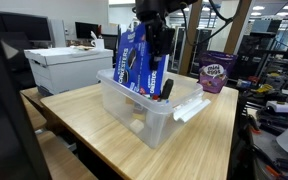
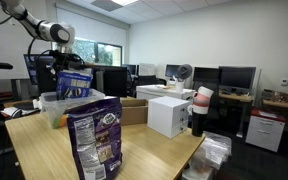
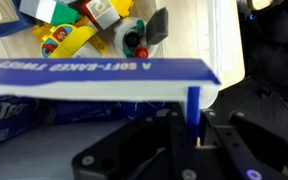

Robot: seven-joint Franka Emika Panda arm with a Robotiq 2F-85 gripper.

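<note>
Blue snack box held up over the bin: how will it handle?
Blue snack box: crisp flat edges suggest stiff cardboard, probably light. Tall and thin, so apt to tip against the clear bin wall. Glossy print may slip in the end effector.

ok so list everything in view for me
snack box: one, blue, held up over the bin
bin: one, clear, on the table
toy bricks: several, yellow, red, green, in the bin
snack bag: one, purple, upright on the table
table: one, light wood, under the bin
storage box: one, white, on another table
cardboard box: one, brown, beside the storage box
monitors: several, black, on desks behind
arm: one, white, above the bin
pincer: one, black, shut on the snack box
</note>
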